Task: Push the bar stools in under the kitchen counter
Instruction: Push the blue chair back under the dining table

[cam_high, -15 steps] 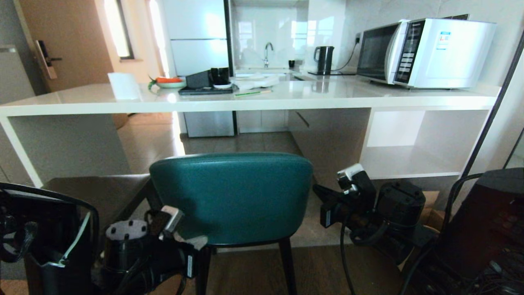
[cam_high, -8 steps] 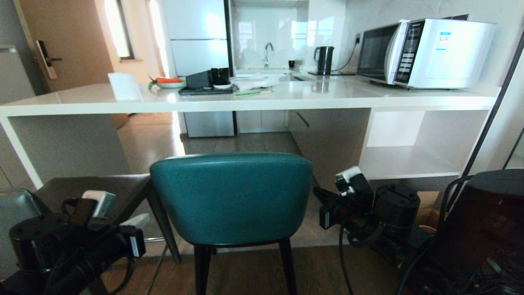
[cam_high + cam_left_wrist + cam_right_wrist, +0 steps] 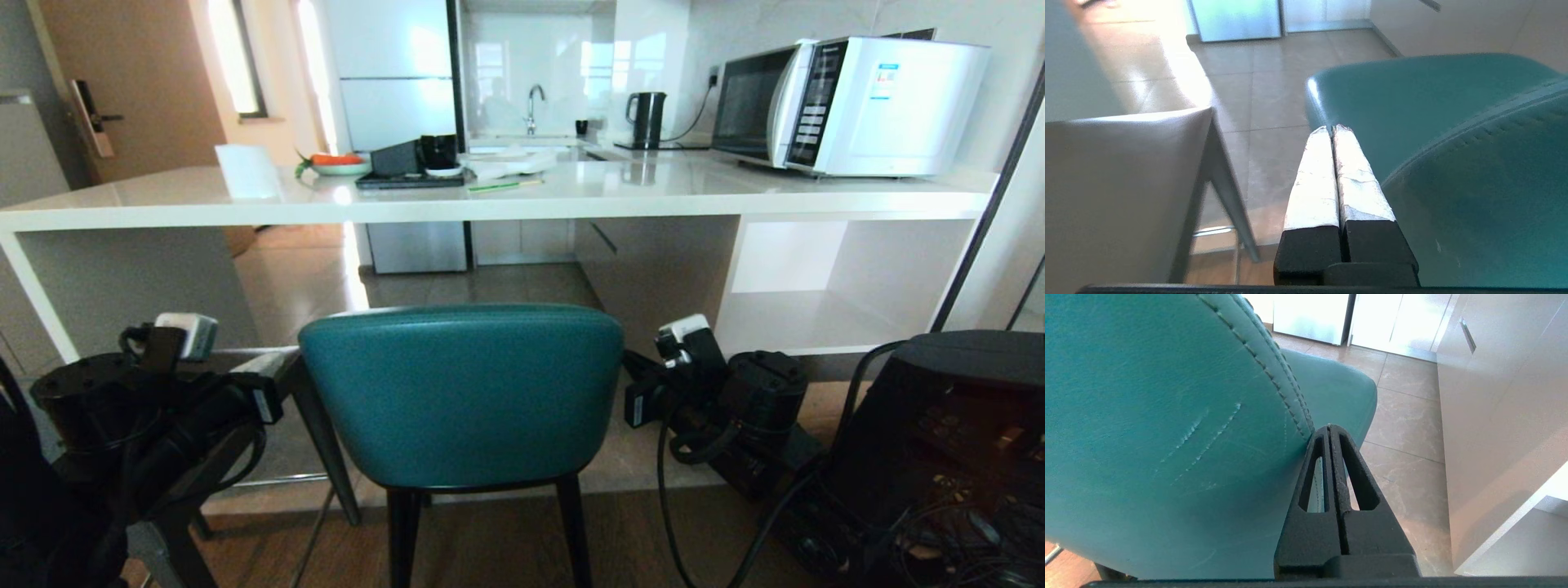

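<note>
Stools stand in front of the kitchen counter, not yet under its tabletop (image 3: 506, 200): the teal stool (image 3: 461, 392) is centred, its rounded back turned toward the robot and its seat facing the counter, while the grey stool (image 3: 1122, 183) sits just beside it on the robot's left. The left gripper (image 3: 1332, 130), jaws clenched on nothing, is between the two stools. The right gripper (image 3: 1329, 428), jaws likewise pressed together empty, is at the teal back's right edge.
</note>
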Motion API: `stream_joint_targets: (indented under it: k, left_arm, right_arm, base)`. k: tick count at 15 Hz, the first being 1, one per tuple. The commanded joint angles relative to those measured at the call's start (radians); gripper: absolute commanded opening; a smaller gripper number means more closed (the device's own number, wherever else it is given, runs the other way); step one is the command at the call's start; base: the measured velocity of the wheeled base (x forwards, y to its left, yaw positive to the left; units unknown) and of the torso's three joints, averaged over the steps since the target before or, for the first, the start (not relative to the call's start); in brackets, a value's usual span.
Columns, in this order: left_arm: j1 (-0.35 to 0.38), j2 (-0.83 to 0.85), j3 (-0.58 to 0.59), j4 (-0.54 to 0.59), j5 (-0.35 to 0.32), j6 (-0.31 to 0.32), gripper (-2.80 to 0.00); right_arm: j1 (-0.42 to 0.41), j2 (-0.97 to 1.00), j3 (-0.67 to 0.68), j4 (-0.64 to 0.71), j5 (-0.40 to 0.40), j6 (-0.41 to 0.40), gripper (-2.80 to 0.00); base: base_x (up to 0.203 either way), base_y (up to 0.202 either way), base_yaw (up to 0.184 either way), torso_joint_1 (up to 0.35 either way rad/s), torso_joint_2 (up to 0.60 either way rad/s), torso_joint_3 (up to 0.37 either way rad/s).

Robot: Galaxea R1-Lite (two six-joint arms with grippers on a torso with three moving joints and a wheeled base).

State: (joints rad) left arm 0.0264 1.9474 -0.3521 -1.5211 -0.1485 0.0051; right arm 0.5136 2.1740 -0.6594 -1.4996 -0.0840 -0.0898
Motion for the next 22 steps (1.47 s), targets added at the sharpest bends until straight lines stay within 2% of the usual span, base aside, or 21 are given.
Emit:
stream_joint_targets:
  k: [1,5,8,11,14,16,19,22]
  left_arm:
    - [-0.034,0.091,-0.037,-0.009,-0.002,0.001,-2.80]
    - [-0.150,0.186,-0.099,-0.009,-0.004,0.000,-2.80]
    - [-0.253,0.181,-0.093,-0.009,-0.032,-0.004,-2.80]
    - [-0.332,0.204,-0.092,-0.009,-0.033,-0.003,-2.80]
    - [-0.344,0.237,-0.113,-0.009,-0.025,0.000,-2.80]
    - [-0.319,0.257,-0.148,-0.009,-0.012,0.001,-2.80]
    - [-0.280,0.308,-0.205,-0.009,0.043,-0.001,-2.80]
    - [-0.293,0.320,-0.226,-0.009,0.046,0.000,-2.80]
  right_arm:
    - [-0.001,0.003,-0.002,-0.008,0.000,-0.002,-2.80]
    - [-0.001,0.007,-0.003,-0.007,0.000,-0.004,-2.80]
    - [-0.001,0.042,-0.027,-0.005,0.003,-0.005,-2.80]
    - [-0.009,0.062,-0.060,-0.004,0.003,-0.005,-2.80]
    - [-0.027,0.063,-0.062,-0.004,0.002,-0.005,-2.80]
    - [-0.023,0.052,-0.039,-0.008,0.004,-0.007,-2.80]
    - [-0.011,0.025,-0.006,-0.015,0.009,-0.008,-2.80]
    - [-0.020,0.014,0.030,-0.025,0.037,-0.007,-2.80]
  base:
    - [0.000,0.000,0.000,0.000,0.00,0.000]
    - [0.000,0.000,0.000,0.000,0.00,0.000]
    - [0.000,0.000,0.000,0.000,0.00,0.000]
    - [0.000,0.000,0.000,0.000,0.00,0.000]
    - [0.000,0.000,0.000,0.000,0.00,0.000]
    - [0.000,0.000,0.000,0.000,0.00,0.000]
    - [0.000,0.000,0.000,0.000,0.00,0.000]
    - [0.000,0.000,0.000,0.000,0.00,0.000]
